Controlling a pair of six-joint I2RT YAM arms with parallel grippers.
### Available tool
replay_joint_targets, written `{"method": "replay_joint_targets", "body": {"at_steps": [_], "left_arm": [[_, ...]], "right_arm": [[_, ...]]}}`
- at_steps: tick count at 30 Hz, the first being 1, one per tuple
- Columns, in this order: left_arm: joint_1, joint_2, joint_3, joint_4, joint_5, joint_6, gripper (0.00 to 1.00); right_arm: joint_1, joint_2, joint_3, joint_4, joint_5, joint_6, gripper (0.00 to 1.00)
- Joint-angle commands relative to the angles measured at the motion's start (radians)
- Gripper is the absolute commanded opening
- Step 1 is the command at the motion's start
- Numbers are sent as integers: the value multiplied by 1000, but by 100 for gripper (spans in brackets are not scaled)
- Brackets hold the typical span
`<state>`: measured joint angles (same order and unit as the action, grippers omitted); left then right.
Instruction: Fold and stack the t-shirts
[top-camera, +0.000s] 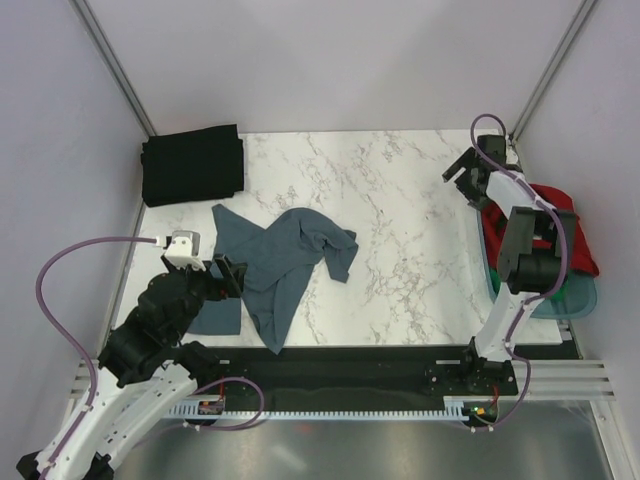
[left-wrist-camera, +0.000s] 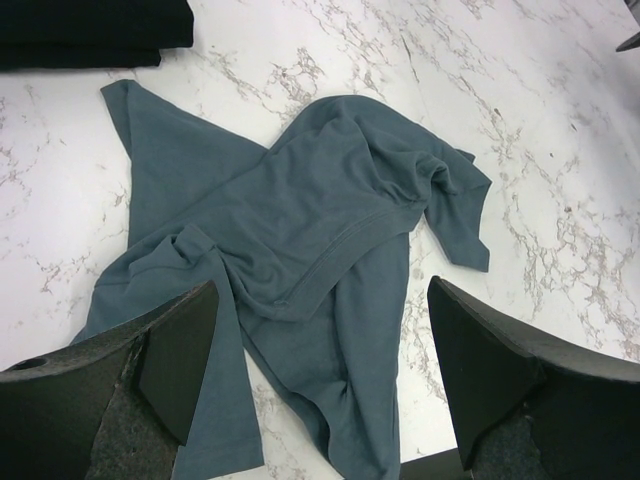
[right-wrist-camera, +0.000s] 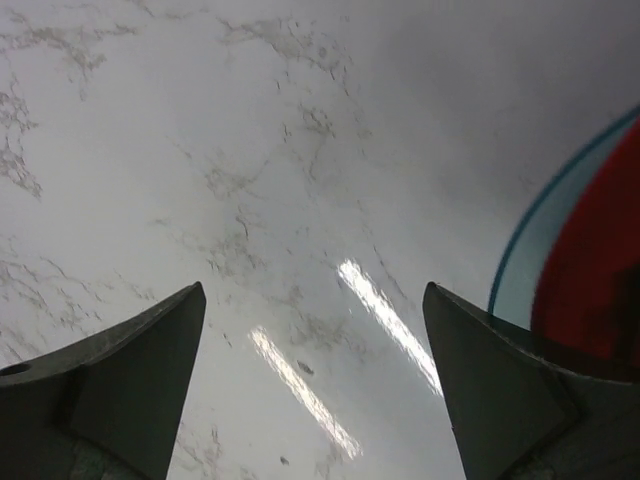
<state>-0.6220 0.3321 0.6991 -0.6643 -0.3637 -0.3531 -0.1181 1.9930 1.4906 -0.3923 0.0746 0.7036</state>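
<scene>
A slate blue-grey t-shirt (top-camera: 280, 265) lies crumpled on the marble table, left of centre; it fills the left wrist view (left-wrist-camera: 300, 240). A folded black t-shirt (top-camera: 192, 164) sits at the far left corner and shows in the left wrist view (left-wrist-camera: 90, 25). A red t-shirt (top-camera: 570, 240) lies in the pale blue tub (top-camera: 580, 298) at the right, with green cloth under it. My left gripper (top-camera: 228, 277) is open and empty over the grey shirt's near left part. My right gripper (top-camera: 466, 172) is open and empty above bare table at the far right.
White enclosure walls stand close on the left, back and right. The tub's rim (right-wrist-camera: 520, 250) and the red cloth (right-wrist-camera: 600, 250) show at the right edge of the right wrist view. A black rail (top-camera: 340, 360) runs along the table's near edge.
</scene>
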Motion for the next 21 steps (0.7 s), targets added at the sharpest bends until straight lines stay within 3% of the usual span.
{"method": "replay_joint_targets", "body": {"at_steps": [1,5,9,11,12,15,21], "left_arm": [[18,-1,8,5,0,0,92],[51,-11,10,5,-43,-12,95],[57,-44,8,-7,-263,-84,100],[68,-90,8,-26,-338,-127,100],[73,-111,1,-26,-393,-136,100],[79,-174,-18,-26,-451,-155,100],[85,-220,-7,-46,-509,-185,100]], "right_arm": [[81,-183,-120,-63,129,-64,98],[429,-313,-161,-100,243,-102,98],[772,-370,-181,-92,202,-35,96],[878,-353,-162,-33,121,-13,94],[979,-315,-147,-16,99,-12,93],[1127,-191,-34,-3,71,-4,93],[1320,44,127,43,-22,56,90]]}}
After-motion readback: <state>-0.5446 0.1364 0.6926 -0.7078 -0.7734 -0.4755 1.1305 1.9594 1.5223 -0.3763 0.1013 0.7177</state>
